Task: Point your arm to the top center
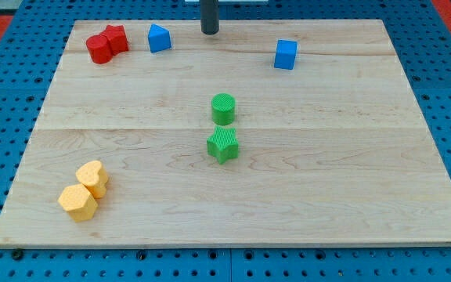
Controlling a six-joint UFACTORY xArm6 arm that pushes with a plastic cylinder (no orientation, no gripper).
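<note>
My tip (210, 31) stands at the top centre of the wooden board (327, 180), touching no block. The blue block with a pointed top (159, 37) lies to its left, the blue cube (286, 54) to its right and a little lower. Two red blocks touch at the top left: a round one (98, 48) and a blocky one (116, 38). The green cylinder (223, 108) and the green star-shaped block (222, 145) sit in the board's middle, well below the tip.
Two yellow blocks touch at the bottom left: a heart-like one (92, 177) and a hexagonal one (77, 202). Blue pegboard (445, 94) surrounds the board.
</note>
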